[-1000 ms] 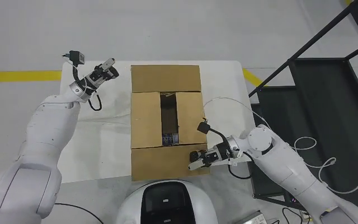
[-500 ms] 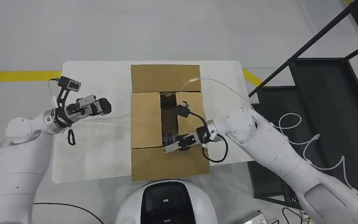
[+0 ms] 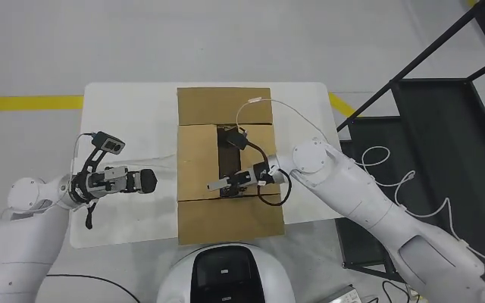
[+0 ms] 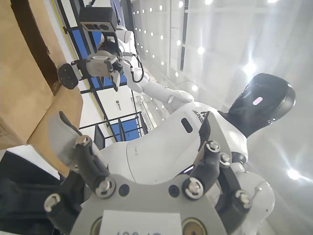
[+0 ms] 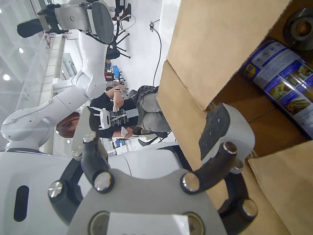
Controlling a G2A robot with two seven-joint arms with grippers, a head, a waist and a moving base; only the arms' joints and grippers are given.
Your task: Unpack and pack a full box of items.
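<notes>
A brown cardboard box (image 3: pixel 198 163) stands in the middle of the white table, its side flaps leaving a dark slot in the middle. My right gripper (image 3: pixel 221 184) hangs open over the near end of that slot. In the right wrist view the gripper (image 5: pixel 151 128) straddles a flap's edge (image 5: pixel 181 94), with one fingertip (image 5: pixel 217 125) on the slot side. Inside lie a blue printed can (image 5: pixel 281 79) and a black round part (image 5: pixel 300 28). My left gripper (image 3: pixel 148 180) is open just left of the box, above the table. In the left wrist view the gripper (image 4: pixel 134 133) points past the box's side (image 4: pixel 22 79).
Bare table (image 3: pixel 136 114) lies left of the box and a narrower strip to its right. A white cable (image 3: pixel 292 114) loops over the box's far right corner. A black metal stair frame (image 3: pixel 424 114) stands beyond the table's right edge.
My right gripper has moved from the near flap's right edge leftward to the middle slot. My left arm has swung from the table's far left corner down beside the box.
</notes>
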